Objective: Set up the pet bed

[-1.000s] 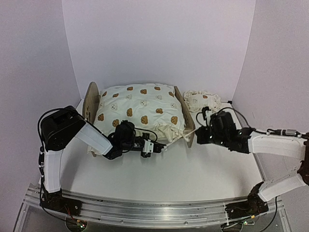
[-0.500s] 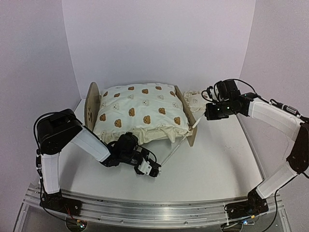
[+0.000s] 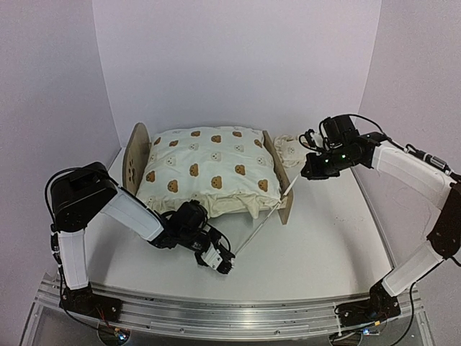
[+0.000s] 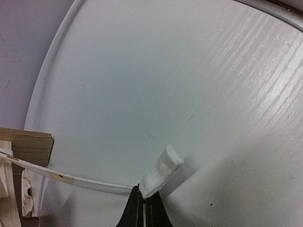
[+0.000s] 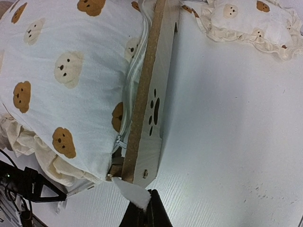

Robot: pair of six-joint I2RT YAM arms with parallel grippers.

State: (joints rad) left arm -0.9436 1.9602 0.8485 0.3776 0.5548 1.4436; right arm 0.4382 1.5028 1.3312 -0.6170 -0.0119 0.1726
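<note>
Both claws pinched shut: left claw (image 4: 143, 202) on a white tie (image 4: 71, 178) at bottom centre, right claw (image 5: 144, 203) on a white fabric tip (image 5: 130, 191). The pet bed (image 3: 284, 194) sits mid-frame with the cushion (image 3: 209, 162) on it and the pillow (image 3: 290, 150) beside it, upper right. I'm guessing this is the tie-fastening step. Next up is gentle tension so I don't drag the frame.

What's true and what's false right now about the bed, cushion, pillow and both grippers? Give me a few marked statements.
1. The bear-print cushion lies on the pet bed. True.
2. The small pillow sits on top of the cushion. False: it lies on the table, outside the bed, beside the end board.
3. The left gripper is shut on a white strap. True.
4. The right gripper hangs open above the pillow. False: it is shut on a white tab at the end board's corner.
</note>
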